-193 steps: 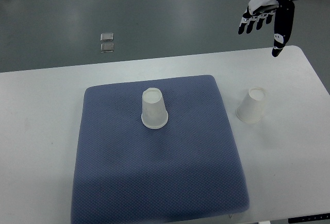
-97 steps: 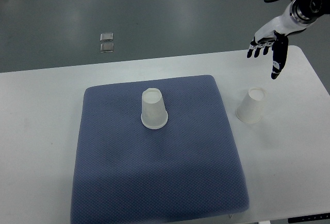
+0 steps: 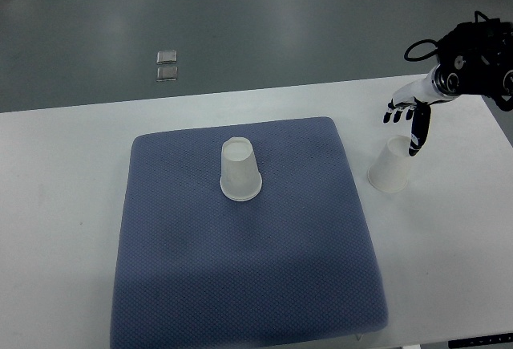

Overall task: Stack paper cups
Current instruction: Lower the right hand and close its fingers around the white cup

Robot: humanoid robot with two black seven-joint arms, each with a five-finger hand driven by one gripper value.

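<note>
Two white paper cups stand upside down. One cup (image 3: 240, 170) sits on the blue mat (image 3: 240, 261), near its far middle. The other cup (image 3: 391, 164) stands on the white table (image 3: 56, 204) just right of the mat. My right hand (image 3: 407, 118) comes in from the right edge and hovers just above and behind that second cup. Its fingers are spread and hold nothing, and the thumb (image 3: 417, 134) points down toward the cup's top. The left arm does not show.
The table's far edge runs just behind the hand, with grey floor beyond. Two small square floor fittings (image 3: 167, 66) lie on the floor at the back left. The table's right edge is well away from the right cup.
My right hand has come down and toward me from the upper right, from well above the table's far edge to just over the right cup. Both cups have stayed put.
</note>
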